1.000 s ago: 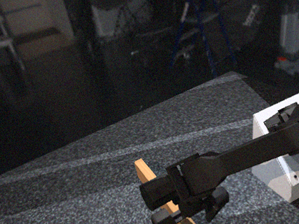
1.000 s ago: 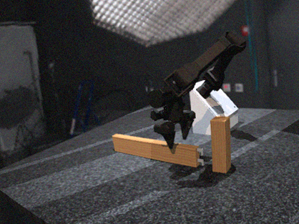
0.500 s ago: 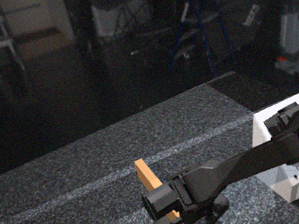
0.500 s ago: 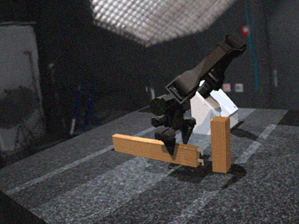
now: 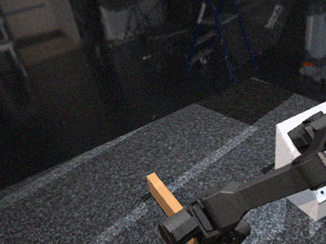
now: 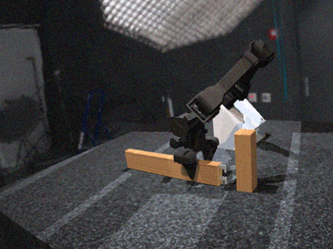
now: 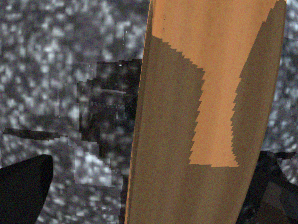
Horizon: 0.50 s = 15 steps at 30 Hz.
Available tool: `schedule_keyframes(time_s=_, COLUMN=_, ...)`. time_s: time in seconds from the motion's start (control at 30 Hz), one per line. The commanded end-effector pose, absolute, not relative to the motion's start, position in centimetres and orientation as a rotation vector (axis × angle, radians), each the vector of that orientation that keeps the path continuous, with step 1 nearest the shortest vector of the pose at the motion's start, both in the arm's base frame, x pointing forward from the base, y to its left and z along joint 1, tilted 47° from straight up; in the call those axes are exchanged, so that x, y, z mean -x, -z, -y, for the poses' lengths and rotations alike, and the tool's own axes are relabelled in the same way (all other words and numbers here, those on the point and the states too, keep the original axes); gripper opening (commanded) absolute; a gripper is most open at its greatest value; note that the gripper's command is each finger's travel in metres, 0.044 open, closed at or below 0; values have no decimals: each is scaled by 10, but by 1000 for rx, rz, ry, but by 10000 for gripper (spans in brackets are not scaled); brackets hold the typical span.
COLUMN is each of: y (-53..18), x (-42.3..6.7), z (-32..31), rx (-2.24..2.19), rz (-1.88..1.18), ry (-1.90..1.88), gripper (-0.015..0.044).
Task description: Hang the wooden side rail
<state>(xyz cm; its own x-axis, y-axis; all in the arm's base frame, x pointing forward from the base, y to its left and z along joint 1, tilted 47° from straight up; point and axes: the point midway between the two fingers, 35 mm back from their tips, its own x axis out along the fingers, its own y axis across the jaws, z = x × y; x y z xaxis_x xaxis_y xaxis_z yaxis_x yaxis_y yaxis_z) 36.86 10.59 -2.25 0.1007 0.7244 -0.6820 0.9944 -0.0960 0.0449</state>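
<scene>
The long, light-brown wooden side rail [image 6: 172, 166] lies on its narrow edge on the speckled dark-grey table [image 6: 111, 230], and its end with the small steel hooks [image 6: 223, 174] sits just beside the foot of the upright, square-section light-brown wooden headboard post [image 6: 245, 159]; whether the hooks reach into the post's slot cannot be told from these views. The rail's other end [image 5: 156, 181] rests on the table, well away from the post. The dark-grey parallel-jaw gripper [image 6: 195, 162] is lowered over the rail a little past its middle on the post's side, with its jaws spread almost to the full and 1 finger [image 6: 187, 162] hanging in front of the rail's near face. The fingers straddle the rail without closing on it, so the gripper has hold of nothing. In the wrist view the rail [image 7: 206, 129] fills the middle of the picture, crossed by dark shadows, with the 2 black fingertips at the lower corners on either side of it. The black arm [image 5: 260, 194] slants down to the rail from its white block base [image 5: 285, 145], which stands behind the post
</scene>
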Motion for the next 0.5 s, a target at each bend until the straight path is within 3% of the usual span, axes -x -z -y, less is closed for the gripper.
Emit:
schedule_keyframes(time_s=0.0, y=29, x=-366, z=-110, rx=-1879, rz=-1677, ry=710, gripper=440)
schedule_keyframes(time_s=0.07, y=29, x=-366, z=-110, rx=-1880, rz=-1677, ry=710, gripper=440)
schedule_keyframes(time_s=0.47, y=29, x=-366, z=-110, rx=-1880, rz=-1677, ry=710, gripper=125)
